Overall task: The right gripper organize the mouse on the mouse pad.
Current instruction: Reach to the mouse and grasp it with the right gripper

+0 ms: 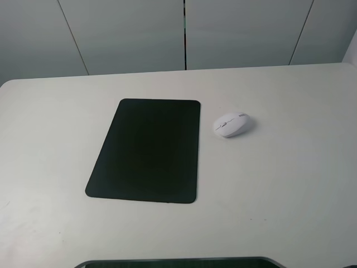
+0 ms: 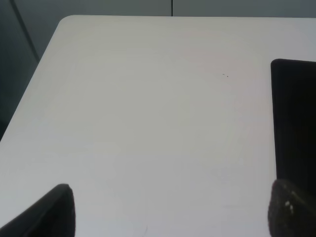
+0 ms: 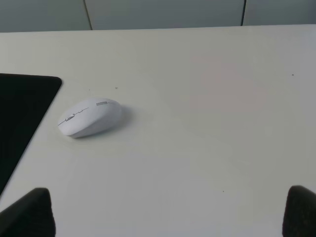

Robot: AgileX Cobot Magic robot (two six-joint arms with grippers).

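The white mouse point(image 1: 231, 124) lies on the bare white table just right of the black mouse pad point(image 1: 148, 151), not touching it. In the right wrist view the mouse point(image 3: 90, 117) sits ahead and to one side, next to the pad's corner point(image 3: 19, 108). My right gripper point(image 3: 163, 217) is open and empty, well short of the mouse; only its two fingertips point(image 3: 27, 212) show. My left gripper point(image 2: 170, 217) is open and empty over bare table, with the pad's edge point(image 2: 296, 123) beside it. Neither arm shows in the exterior high view.
The white table point(image 1: 290, 195) ends at its far edge against grey wall panels point(image 1: 128, 33). A dark curved edge point(image 1: 178, 262) shows at the table's near side. The table's far left corner shows in the left wrist view point(image 2: 69, 22).
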